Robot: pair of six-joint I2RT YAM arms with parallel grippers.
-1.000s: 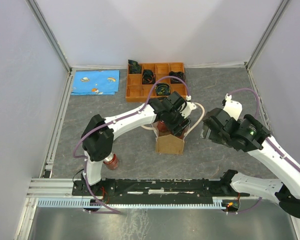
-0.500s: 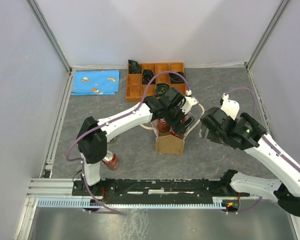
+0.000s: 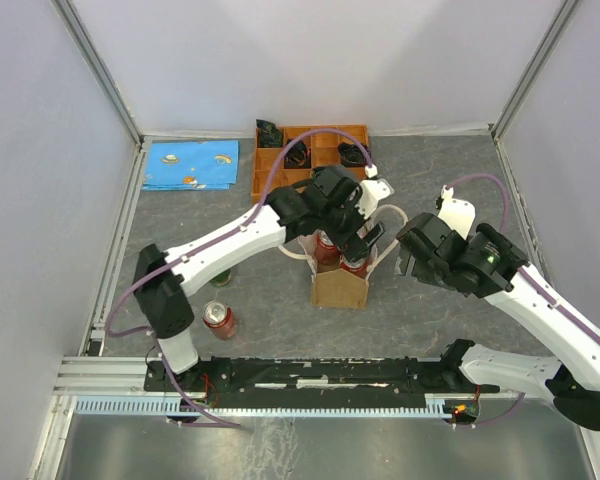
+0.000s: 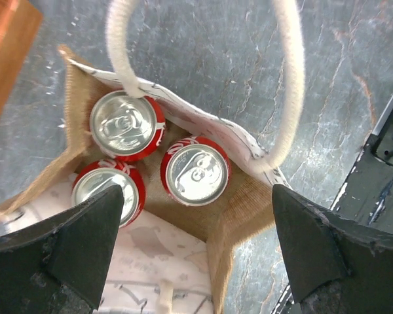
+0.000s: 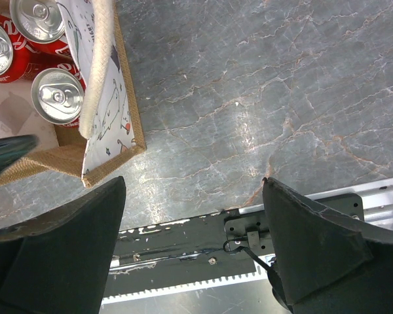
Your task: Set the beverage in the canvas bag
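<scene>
The canvas bag point(image 3: 340, 289) stands upright mid-table, its cream handles point(image 4: 289, 78) looped outward. Three red beverage cans stand inside it point(image 4: 126, 124) point(image 4: 195, 170) point(image 4: 105, 191). My left gripper point(image 3: 366, 236) hovers just above the bag's mouth, open, with nothing between its fingers point(image 4: 196, 212). My right gripper point(image 3: 411, 258) hangs open and empty to the right of the bag, over bare table point(image 5: 193, 190). In the right wrist view the bag's corner point(image 5: 111, 140) and a can point(image 5: 57, 95) show at the upper left. Another red can point(image 3: 218, 319) stands on the table near the left arm's base.
An orange compartmented tray point(image 3: 268, 183) with dark items sits behind the bag, partly hidden by the left arm. A blue patterned cloth point(image 3: 190, 165) lies at the back left. A green object point(image 3: 221, 279) peeks out by the left arm. The black base rail point(image 5: 183, 239) runs along the near edge.
My left gripper has opened and lifted off a can now standing in the bag, and its arm has risen straight up. The right gripper has edged slightly left.
</scene>
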